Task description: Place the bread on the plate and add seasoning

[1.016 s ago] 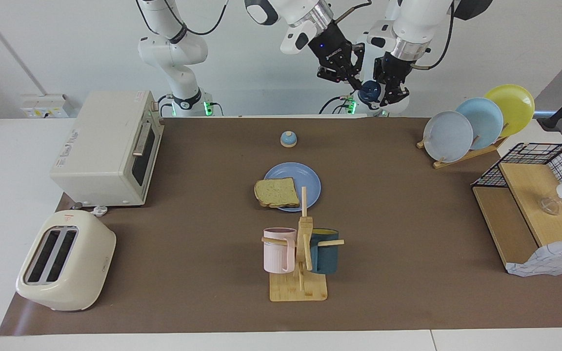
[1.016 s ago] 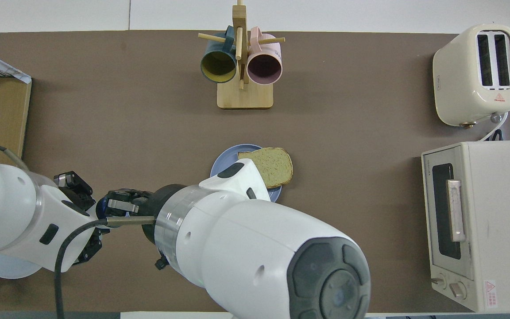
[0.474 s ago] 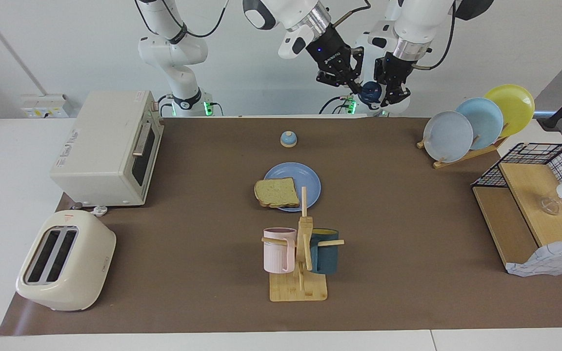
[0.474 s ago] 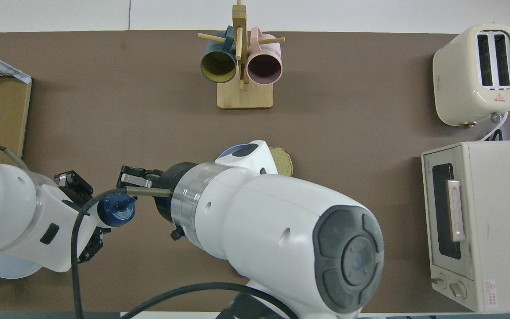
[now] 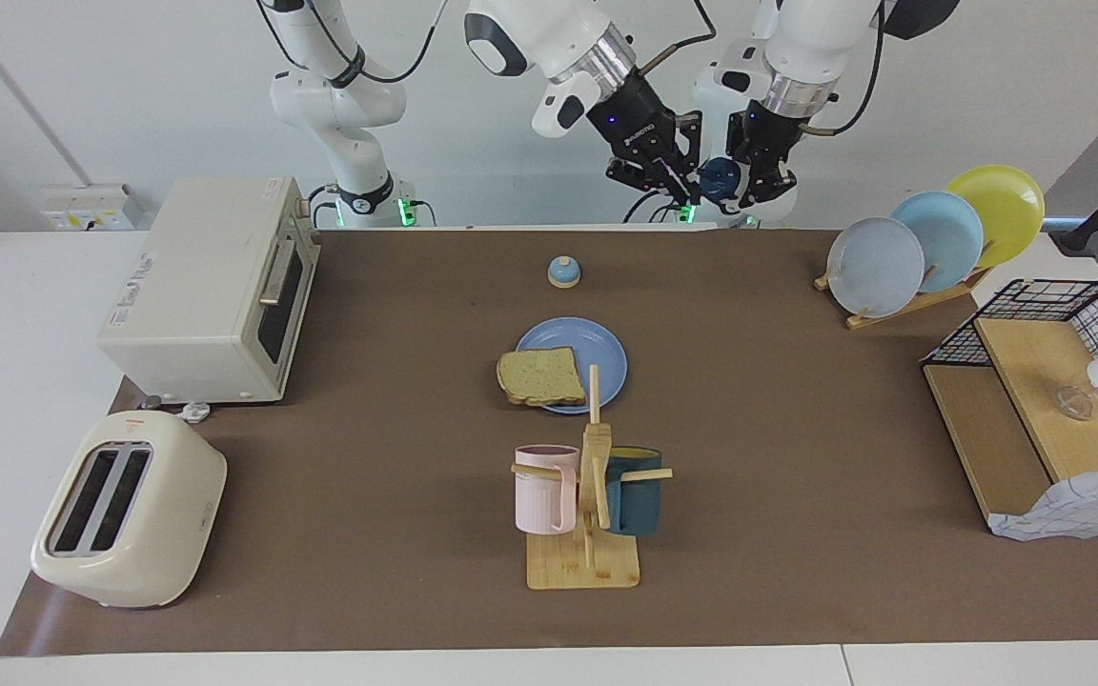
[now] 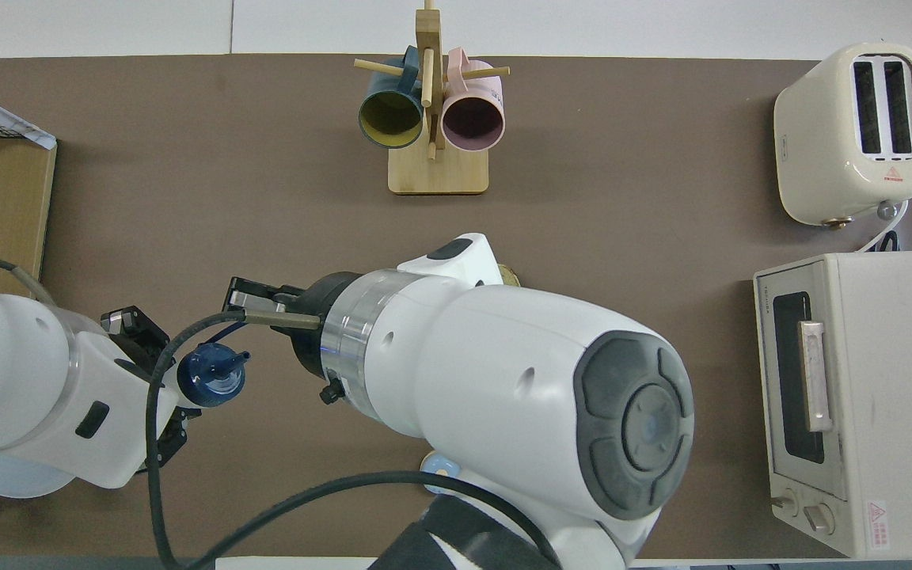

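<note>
Toaster oven (image 5: pixel 211 291) sits at the right arm's end of the table, well off from both grippers, slot toaster (image 5: pixel 125 510) farther from the robots than it; shelf unit (image 5: pixel 1045 419) and dish rack (image 5: pixel 930 243) with its upright plates sit at the left arm's end, the rack below and off to the side of the left gripper. Mug tree (image 5: pixel 592 505) with a pink and a teal mug is mid-table, well away from both tools. The plate (image 5: pixel 597 348) lies flat on the mat, low and clear of the grippers, with the bread (image 5: pixel 539 374) resting on its edge toward the right arm, partly overhanging the rim. Left gripper (image 5: pixel 761 181) is up in the air over the robots' edge of the mat, fingers clamped on the seasoning (image 5: pixel 721 179), dark cap tipped toward the right gripper. Right gripper (image 5: pixel 671 181) is raised just beside that cap, fingertips near it; its fingers are slightly parted, nothing seen in its grip. Small bell (image 5: pixel 563 272) sits on the mat below the right arm, on the robots' side of the plate
</note>
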Robot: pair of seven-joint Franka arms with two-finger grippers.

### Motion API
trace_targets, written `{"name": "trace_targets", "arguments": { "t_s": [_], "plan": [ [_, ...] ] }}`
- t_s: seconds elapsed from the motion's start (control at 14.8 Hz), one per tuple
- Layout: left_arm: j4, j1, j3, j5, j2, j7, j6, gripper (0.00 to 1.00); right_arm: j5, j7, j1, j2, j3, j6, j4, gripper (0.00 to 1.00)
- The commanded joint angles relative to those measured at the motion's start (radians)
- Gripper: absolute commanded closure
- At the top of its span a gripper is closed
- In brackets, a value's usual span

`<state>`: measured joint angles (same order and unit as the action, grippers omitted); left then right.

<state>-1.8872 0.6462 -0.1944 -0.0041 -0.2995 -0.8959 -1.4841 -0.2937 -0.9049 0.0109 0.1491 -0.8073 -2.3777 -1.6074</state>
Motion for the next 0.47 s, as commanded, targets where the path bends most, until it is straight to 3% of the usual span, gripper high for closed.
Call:
{"name": "trace_targets", "arguments": {
  "t_s": [0.0, 0.14, 0.41],
  "plan": [
    [-0.015, 0.001, -0.003, -0.005, -0.021, 0.005, 0.001, 0.66, 0.010, 0.049, -0.015, -0.019, -0.001, 0.008, -0.009, 0.00],
    [-0.015, 0.000, -0.005, -0.005, -0.021, 0.005, 0.001, 0.66, 0.011, 0.174, -0.043, -0.023, 0.006, 0.079, -0.011, 0.00],
    [-0.015, -0.003, -0.005, -0.005, -0.021, 0.043, 0.001, 0.66, 0.011, 0.472, -0.051, -0.060, 0.184, 0.346, -0.003, 0.00]
  ]
}}
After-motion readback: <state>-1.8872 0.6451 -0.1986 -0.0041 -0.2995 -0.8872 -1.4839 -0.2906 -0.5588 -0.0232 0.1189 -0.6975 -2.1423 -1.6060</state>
